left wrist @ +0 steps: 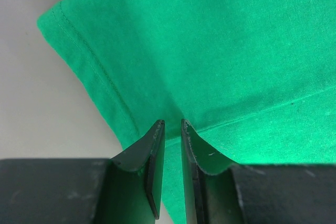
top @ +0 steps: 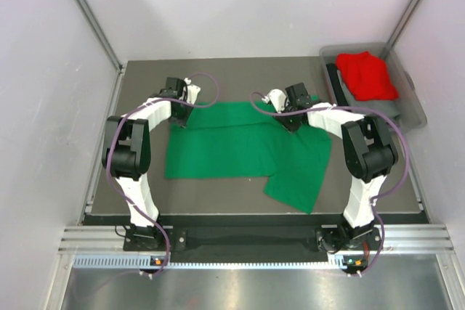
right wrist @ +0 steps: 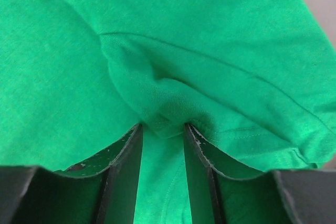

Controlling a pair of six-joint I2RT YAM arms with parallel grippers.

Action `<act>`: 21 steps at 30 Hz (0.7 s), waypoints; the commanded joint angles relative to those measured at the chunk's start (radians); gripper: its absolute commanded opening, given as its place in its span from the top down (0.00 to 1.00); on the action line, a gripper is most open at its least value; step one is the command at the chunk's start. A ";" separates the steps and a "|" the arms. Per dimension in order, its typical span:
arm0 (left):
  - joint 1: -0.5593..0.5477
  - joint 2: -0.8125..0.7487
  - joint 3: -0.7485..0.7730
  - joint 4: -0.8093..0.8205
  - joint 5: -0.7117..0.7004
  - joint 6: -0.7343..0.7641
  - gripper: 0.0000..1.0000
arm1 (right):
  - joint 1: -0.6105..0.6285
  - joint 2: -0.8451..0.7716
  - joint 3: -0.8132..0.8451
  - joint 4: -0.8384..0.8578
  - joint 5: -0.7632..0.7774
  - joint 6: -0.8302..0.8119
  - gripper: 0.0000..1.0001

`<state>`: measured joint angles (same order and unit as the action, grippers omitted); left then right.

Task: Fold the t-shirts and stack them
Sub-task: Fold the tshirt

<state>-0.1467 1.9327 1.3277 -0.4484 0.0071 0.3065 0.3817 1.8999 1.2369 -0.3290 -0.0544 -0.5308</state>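
Two soft, plain cloth shirts: one bright green t-shirt left of the clear plastic bin, and one bright red t-shirt inside that bin. One bin. Two black-and-white jointed arms left of the bin, the left arm and the right arm. Each arm has one two-finger gripper: left gripper and right gripper. One dark flat table under the bin.

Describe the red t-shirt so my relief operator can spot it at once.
Find the clear plastic bin at the table's far right corner. The red t-shirt lies bunched inside it. It is the only red thing; the green t-shirt lies spread on the table.
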 commanded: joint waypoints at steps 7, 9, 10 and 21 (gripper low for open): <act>-0.005 -0.047 -0.005 0.022 0.002 -0.007 0.76 | 0.009 0.028 0.052 0.068 0.048 -0.008 0.76; -0.005 -0.047 -0.005 0.022 0.002 -0.007 0.77 | 0.009 0.028 0.050 0.071 0.048 -0.009 0.86; -0.005 -0.047 -0.007 0.020 0.002 -0.009 0.76 | 0.008 0.025 0.044 0.071 0.048 -0.008 0.89; -0.005 -0.066 -0.010 0.022 0.001 -0.004 0.77 | 0.054 -0.166 -0.034 0.041 0.074 0.000 0.97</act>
<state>-0.1471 1.9324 1.3239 -0.4484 0.0071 0.3073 0.4004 1.8484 1.2072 -0.2920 0.0109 -0.5339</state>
